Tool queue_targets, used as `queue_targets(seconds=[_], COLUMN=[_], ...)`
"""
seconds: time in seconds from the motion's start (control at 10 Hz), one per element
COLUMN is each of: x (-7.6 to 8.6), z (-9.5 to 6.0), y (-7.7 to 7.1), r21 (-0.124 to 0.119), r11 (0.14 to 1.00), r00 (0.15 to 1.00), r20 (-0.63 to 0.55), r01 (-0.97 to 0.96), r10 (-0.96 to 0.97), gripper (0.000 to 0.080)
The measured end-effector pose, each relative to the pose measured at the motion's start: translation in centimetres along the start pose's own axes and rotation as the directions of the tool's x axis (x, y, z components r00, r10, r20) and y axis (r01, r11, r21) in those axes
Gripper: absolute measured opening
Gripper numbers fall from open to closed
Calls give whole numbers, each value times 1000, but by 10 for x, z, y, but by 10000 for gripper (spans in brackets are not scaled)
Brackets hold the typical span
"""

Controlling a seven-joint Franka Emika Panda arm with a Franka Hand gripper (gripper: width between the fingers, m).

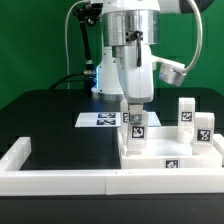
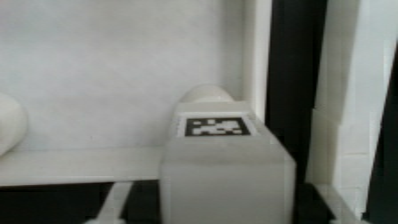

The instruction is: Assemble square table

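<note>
The white square slab (image 1: 160, 152) lies flat at the exterior view's right, against the rim wall, and shows a tag on its near side. My gripper (image 1: 133, 108) points straight down and is shut on a white block leg (image 1: 135, 128). The leg stands upright on or just above the slab's far left part. In the wrist view this leg (image 2: 222, 175) fills the middle with its tag facing the camera, over the slab (image 2: 125, 70); my fingertips show on both sides of it. Two more tagged legs (image 1: 186, 113) (image 1: 203, 128) stand upright at the slab's far right.
The long white rim wall (image 1: 60, 180) runs along the front and turns up the exterior view's left side. The marker board (image 1: 100, 118) lies behind the slab, near the arm's base. A rounded white shape (image 2: 9, 125) shows at the wrist view's edge; I cannot tell what it is.
</note>
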State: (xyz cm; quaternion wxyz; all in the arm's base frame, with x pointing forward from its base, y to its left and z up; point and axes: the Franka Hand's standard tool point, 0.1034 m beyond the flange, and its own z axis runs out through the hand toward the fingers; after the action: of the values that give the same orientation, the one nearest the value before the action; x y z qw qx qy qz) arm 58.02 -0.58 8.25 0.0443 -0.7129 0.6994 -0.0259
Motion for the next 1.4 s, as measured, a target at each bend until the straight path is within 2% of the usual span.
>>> queue_targets(seconds=[0.1,0.2,0.3,0.4,0.7,1.0,1.2,1.4], x=[1,4,4,3,3,1,0,0], z=[0,0,0,1,1,2,2,1], y=[0,0,0,1,1,1,1,0], r21=[0,-1,0,-1,-3,-4,-4,-3], r11=[1000,993,991,980,872,747,647,511], r00=[1000,993,991,980,872,747,647,511], r20=[0,-1,-1,-3,-3,-1,1,1], r01=[29,121,131,198,489,665,762,859], r10=[-29,-121,-131,-198,-489,-665,-762,-859], gripper=[360,567,567,624,648,649,649,649])
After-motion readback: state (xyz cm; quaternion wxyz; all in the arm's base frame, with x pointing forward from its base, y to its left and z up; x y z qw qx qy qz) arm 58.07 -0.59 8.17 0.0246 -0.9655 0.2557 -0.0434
